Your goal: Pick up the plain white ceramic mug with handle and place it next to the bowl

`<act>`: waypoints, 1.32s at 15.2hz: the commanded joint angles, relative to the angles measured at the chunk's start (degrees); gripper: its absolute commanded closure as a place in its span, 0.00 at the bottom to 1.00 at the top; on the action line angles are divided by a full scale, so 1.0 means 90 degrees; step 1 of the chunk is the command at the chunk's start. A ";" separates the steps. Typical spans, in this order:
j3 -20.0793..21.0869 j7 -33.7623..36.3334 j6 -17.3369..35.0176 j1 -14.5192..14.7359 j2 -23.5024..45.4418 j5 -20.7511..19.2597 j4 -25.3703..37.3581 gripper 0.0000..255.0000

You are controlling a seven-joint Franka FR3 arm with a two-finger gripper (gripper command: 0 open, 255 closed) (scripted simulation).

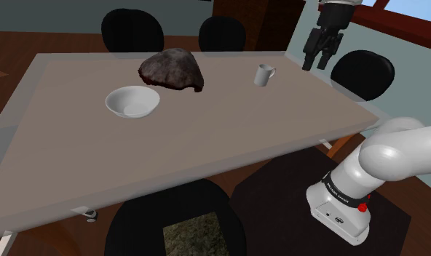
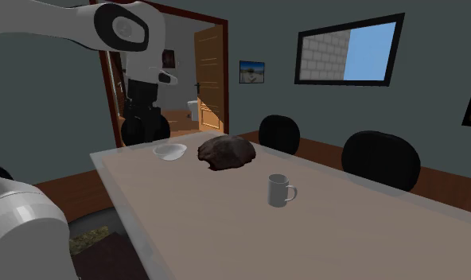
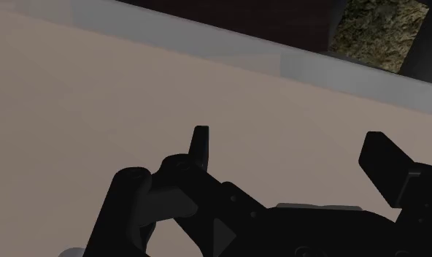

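I see the black two-finger gripper [image 1: 317, 64] hanging high by the pale beige table's [image 1: 243, 131] far right corner in the shoulder view, fingers wide apart, gripping nothing. The small white handled mug [image 1: 263, 75] stands upright near the far edge, well apart from the round white bowl [image 1: 132, 102]. A dark brown rock-like lump [image 1: 172, 70] sits just beside the bowl, on the mug's side.
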 commanded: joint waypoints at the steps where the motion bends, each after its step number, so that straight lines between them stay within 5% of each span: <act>1: 0.0000 0.0000 0.0000 0.0000 0.0000 0.0000 0.0000 0.00; 10: -0.0489 -0.0762 0.1222 -0.0219 0.1733 -0.0549 0.0453 0.00; 20: -0.0933 -0.1487 0.2162 -0.0429 0.3931 -0.0802 0.1709 0.00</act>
